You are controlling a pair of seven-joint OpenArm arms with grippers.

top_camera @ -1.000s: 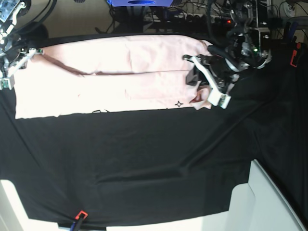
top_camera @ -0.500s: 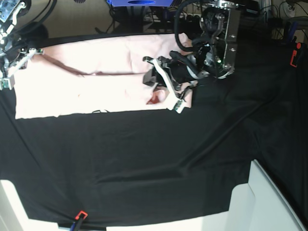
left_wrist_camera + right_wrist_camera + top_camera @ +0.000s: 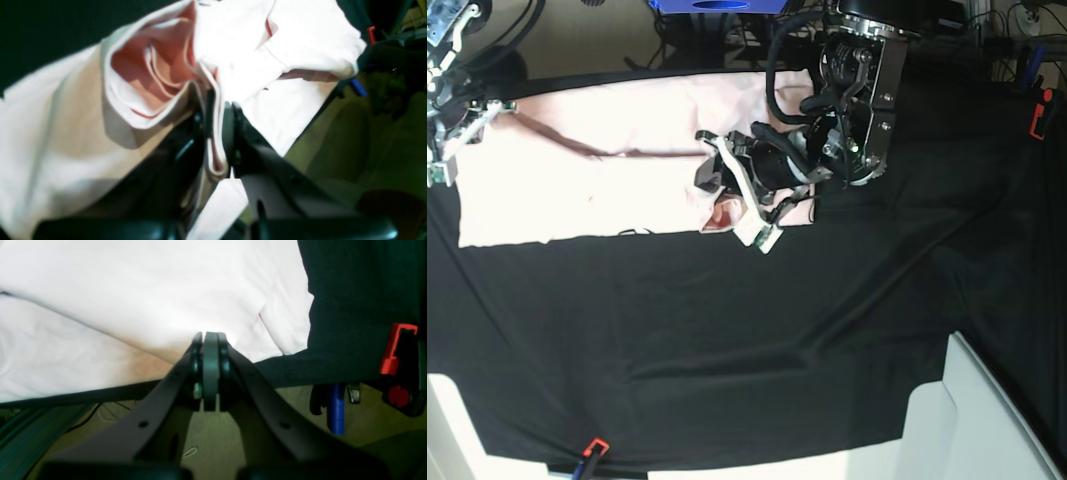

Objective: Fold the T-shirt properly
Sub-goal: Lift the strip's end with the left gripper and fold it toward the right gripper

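- Covering the whole table, a black cloth (image 3: 757,340) lies flat, no containers on it.
- The large pale pink thin cotton T-shirt (image 3: 597,170) lies along the far edge, its long axis running side to side, one end lifted and doubled over.
- The left gripper (image 3: 215,133) pinches that bunched fabric between narrow jaws.
- The right gripper (image 3: 210,350), jaws fully closed, sits at the shirt's other end; whether it holds cloth, I cannot tell.

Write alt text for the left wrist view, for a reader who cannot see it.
The left pincer is shut on a bunched, layered edge of the pale pink T-shirt, lifted so its folds gape open above the jaws. More of the shirt lies beyond, with black table cloth at the upper left.
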